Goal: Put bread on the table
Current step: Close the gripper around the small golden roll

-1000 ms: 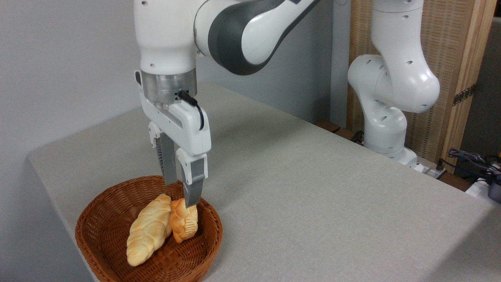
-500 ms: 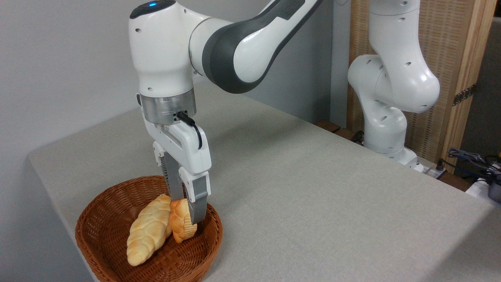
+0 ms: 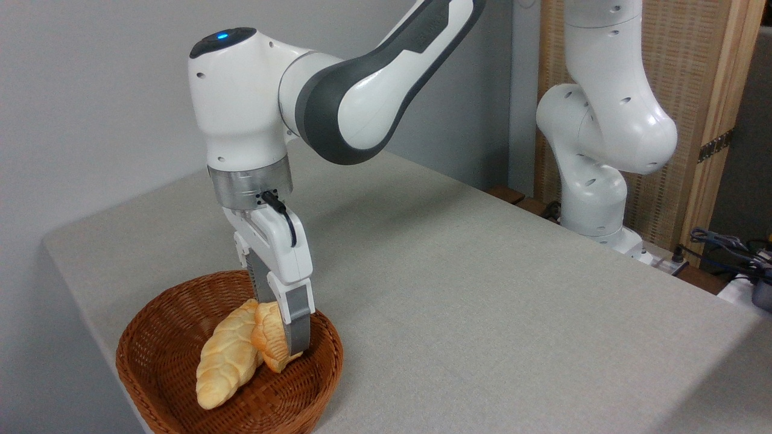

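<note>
Your gripper [image 3: 278, 328] is down inside the basket [image 3: 175, 313], pointing nearly straight down with a slight tilt. Its 2 fingers [image 3: 297, 322] straddle the bread [image 3: 269, 337]: the near grey finger lies flat against the bread's right face, and the far finger drops behind it on the other side, but the gripper is still fully open, not clamped on the bread, and the far side is hidden from this camera. The bread is in the basket, standing on its edge with the crimped ridge facing you, and its lower end appears to touch the wicker floor near the right wall. It is not lifted clear of the weave. Just to its left, touching it, lies the loaf [image 3: 226, 364], longer and paler, stretched diagonally from the middle of the basket toward the front rim. The basket sits at the near left corner of the table [image 3: 482, 301], close to the edge. The rest of the arm [image 3: 362, 90] arches up and to the right above the table, a blue light showing on top of the wrist joint. The arm's white base [image 3: 594, 199] stands beyond the table's far right edge, before a wood panel [image 3: 699, 90].
</note>
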You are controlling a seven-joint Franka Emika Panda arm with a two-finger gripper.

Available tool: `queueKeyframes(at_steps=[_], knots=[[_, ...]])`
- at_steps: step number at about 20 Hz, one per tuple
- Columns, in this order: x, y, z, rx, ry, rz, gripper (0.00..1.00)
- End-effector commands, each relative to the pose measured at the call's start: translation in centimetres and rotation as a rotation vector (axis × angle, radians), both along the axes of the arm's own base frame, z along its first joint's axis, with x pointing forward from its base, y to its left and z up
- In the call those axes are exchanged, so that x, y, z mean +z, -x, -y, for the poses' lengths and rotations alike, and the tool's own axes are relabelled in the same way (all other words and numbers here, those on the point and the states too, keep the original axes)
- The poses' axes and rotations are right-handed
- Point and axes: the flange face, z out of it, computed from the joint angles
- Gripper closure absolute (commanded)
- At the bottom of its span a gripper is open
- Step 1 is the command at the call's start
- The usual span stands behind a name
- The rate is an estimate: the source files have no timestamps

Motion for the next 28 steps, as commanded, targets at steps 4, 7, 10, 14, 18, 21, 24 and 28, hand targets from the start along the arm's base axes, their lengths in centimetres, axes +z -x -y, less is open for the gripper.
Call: queueKeyframes(at_steps=[4, 7, 10, 14, 18, 21, 24, 28], knots=[[-0.25, -0.23, -0.10, -0.025, -0.018, 0.016, 0.08], [-0.34, -0.25, -0.05, -0.033, -0.028, 0.015, 0.35], [-0.28, -0.26, -0.05, -0.033, -0.027, 0.015, 0.46], [-0.19, -0.25, -0.15, -0.032, -0.028, 0.017, 0.45], [-0.11, -0.28, -0.14, -0.032, -0.028, 0.018, 0.46], [-0.11, -0.28, -0.13, -0.029, -0.025, 0.018, 0.61], [-0.11, -0.28, -0.13, -0.029, -0.025, 0.018, 0.59], [-0.04, -0.31, -0.11, -0.026, -0.022, 0.020, 0.59]])
